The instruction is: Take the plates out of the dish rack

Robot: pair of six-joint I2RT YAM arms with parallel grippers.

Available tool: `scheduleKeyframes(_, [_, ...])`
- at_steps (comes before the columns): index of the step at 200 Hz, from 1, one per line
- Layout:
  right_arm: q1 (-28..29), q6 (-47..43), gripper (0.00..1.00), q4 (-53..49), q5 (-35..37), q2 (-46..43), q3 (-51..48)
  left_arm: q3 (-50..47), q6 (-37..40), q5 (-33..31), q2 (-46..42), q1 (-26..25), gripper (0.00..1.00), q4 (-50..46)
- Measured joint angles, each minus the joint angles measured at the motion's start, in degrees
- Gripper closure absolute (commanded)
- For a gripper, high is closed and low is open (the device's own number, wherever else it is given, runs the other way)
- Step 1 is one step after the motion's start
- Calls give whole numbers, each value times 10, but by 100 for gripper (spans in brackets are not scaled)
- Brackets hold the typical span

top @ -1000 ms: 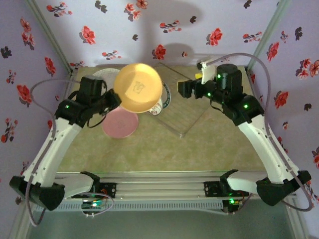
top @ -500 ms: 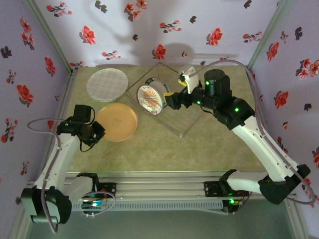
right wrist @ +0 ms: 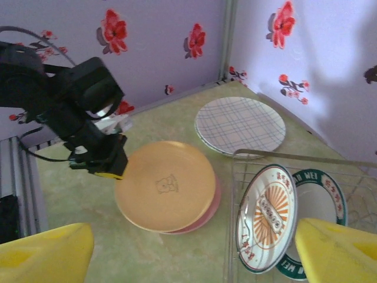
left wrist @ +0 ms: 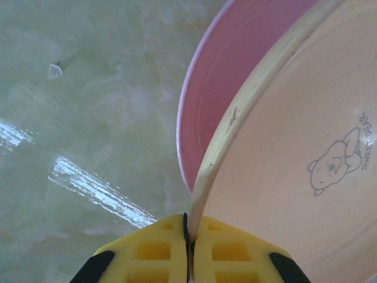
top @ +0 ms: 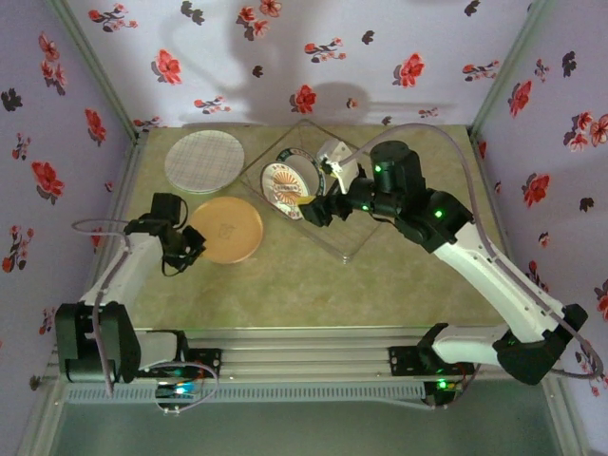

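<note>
Plate [top: 226,229], round, glossy orange-tan, held above pink plate [left wrist: 235,76]

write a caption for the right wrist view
Open right claw faces the sunburst plate in the dish rack; left claw pinches the orange plate above the pink plate.

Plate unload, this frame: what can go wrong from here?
1. The left gripper is shut on the rim of the orange plate, which is still being lowered over the pink plate. Retracting before opening would likely carry it away from the pink plate.
2. The right gripper is open at the sunburst plate, which stands just in front of the green-rimmed plate in the rack. A finger may catch both plates or tip them.
</note>
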Motion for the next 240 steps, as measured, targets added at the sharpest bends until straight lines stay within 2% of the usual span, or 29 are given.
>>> scheduleKeyframes(172, [16, -11, 10, -3, 8, 23, 0, 0, 13, 4, 63, 0, 100, 46])
scheduleKeyframes(209, [16, -11, 10, -6, 9, 26, 3, 0, 14, 5, 70, 0, 83, 49])
scheduleKeyframes(240, [17, -11, 10, -7, 12, 30, 6, 1, 18, 9, 70, 1, 74, 48])
